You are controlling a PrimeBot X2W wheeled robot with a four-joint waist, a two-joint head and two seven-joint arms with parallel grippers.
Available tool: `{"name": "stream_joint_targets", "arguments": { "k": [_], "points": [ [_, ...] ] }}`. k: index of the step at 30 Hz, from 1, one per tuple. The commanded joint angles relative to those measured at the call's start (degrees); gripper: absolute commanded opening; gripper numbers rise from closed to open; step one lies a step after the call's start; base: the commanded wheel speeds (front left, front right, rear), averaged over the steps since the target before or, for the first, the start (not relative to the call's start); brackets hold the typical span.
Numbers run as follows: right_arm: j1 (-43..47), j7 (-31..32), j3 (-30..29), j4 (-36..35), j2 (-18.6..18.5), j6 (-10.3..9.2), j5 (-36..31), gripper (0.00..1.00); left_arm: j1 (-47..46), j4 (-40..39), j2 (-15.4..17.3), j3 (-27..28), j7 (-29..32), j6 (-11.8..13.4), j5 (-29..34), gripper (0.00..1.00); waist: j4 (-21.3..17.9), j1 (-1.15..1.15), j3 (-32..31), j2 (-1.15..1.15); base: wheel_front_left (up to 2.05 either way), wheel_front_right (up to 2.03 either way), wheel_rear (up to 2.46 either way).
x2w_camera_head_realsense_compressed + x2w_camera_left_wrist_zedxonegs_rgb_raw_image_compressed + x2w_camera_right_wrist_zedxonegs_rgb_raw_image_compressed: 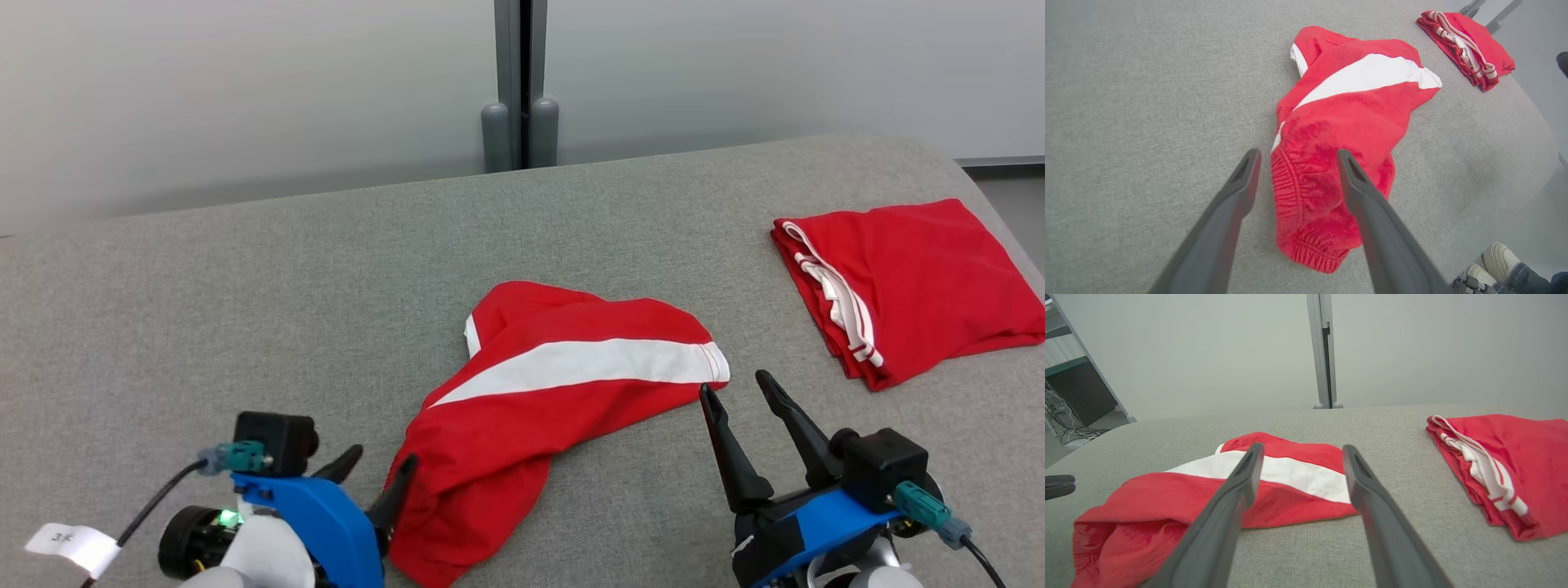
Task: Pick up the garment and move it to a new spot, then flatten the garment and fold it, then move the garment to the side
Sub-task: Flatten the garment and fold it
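I see two red pieces of clothing on the gray worktop [245, 310]. The one I am working on, the garment [531, 392], lies in a crumpled heap in the middle, close in front of me. It is red with one wide white stripe [588, 363] across it, and one end has a stretchy, wrinkly band. The other one, the folded red garment [922, 278], lies flat and neat far over on my right side, well apart from the heap, with white trim along its edge. I have two end effectors, and each has two long dark fingers. My left end effector [380, 459] is spread wide and holds nothing. It is low at the near end of the garment, where the stretchy band is. One finger is over the bare worktop and the other is over the red cloth, but I cannot tell if it touches. My right end effector [735, 384] is spread wide too and holds nothing. It is just beside the far end of the white stripe. Behind the worktop stand two gray posts, side by side. Down by the floor, my left wrist view shows a person's two pale shoes [1498, 261].
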Motion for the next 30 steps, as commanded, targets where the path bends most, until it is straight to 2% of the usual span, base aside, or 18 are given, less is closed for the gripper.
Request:
{"name": "stream_joint_targets", "arguments": {
  "k": [1,4,7,16,20,30],
  "points": [
    [0.1,-0.5,-0.2,-0.2,0.0,0.02,0.1,1.00,0.7,0.3,0.2,1.1,0.2,1.1,-0.6,1.00,0.0,0.00,0.3,0.00,0.00,0.00,0.00],
    [-0.2,-0.5,-0.5,-0.5,0.0,0.02,0.2,1.00,-0.7,2.5,-0.6,2.9,0.4,2.3,-2.1,1.00,0.3,0.00,1.1,0.00,0.00,0.00,0.00],
    [-0.9,-0.4,-0.1,-0.6,0.0,0.01,0.1,1.00,-3.4,7.4,-1.9,3.9,1.3,2.5,-3.0,1.00,0.4,0.00,1.8,0.00,0.00,0.00,0.00],
    [-2.5,-0.7,1.1,-0.2,0.0,0.01,0.3,1.00,-9.5,23.7,-9.5,3.1,4.7,-1.1,-5.6,1.00,-1.2,0.00,3.6,0.00,0.00,0.00,0.00],
    [-2.0,-1.0,0.2,-0.1,0.0,0.02,0.2,1.00,-9.5,25.6,-11.6,3.4,5.2,-3.4,-7.6,1.00,-1.7,0.00,3.8,0.00,0.00,0.00,0.00],
    [-1.9,-1.2,0.0,-0.2,0.0,0.02,0.6,1.00,-9.6,27.8,-13.7,-1.4,8.3,-4.3,-5.6,1.00,-1.4,0.00,4.0,0.00,0.00,0.00,0.00]
  ]
}}
